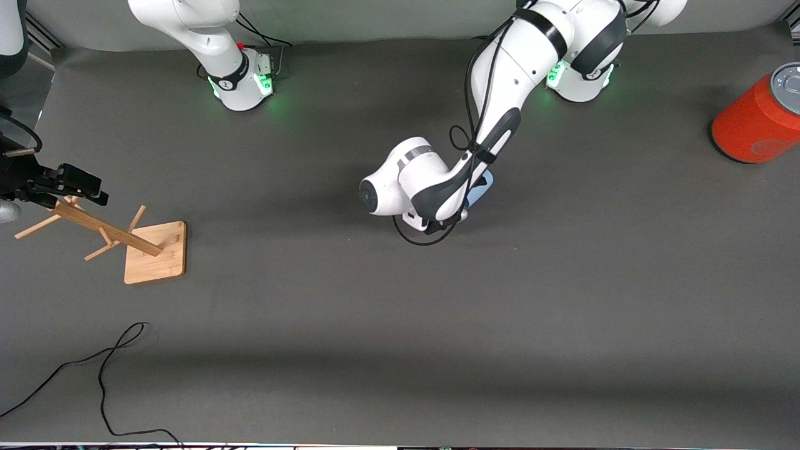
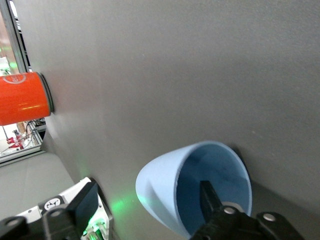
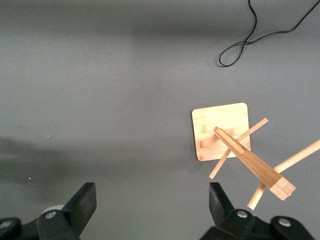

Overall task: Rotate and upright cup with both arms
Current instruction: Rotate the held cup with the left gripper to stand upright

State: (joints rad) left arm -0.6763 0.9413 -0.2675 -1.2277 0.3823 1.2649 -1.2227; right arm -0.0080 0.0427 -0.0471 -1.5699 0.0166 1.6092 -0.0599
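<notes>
1 cup point(image 2: 165, 192), pale blue, on its side mid-table, mostly hidden under the left arm point(image 1: 500, 106). Left gripper point(image 2: 145, 210) w/ jaws wide: 1 finger point(image 2: 210, 202) inside the cup mouth, 1 outside, not clamped. Right gripper point(image 3: 150, 205) spread wide, empty, waits over the 1 wooden rack point(image 1: 112, 234). 1 orange can point(image 1: 759, 119) well apart from the left arm.

The cup point(image 2: 165, 187) lies on its side on the grey desk point(image 2: 175, 70), its mouth facing the left gripper point(image 2: 150, 212); one finger point(image 2: 210, 202) reaches inside the cup's rim, the other stands outside it; well apart from the cup sits an orange can point(image 2: 22, 98).
</notes>
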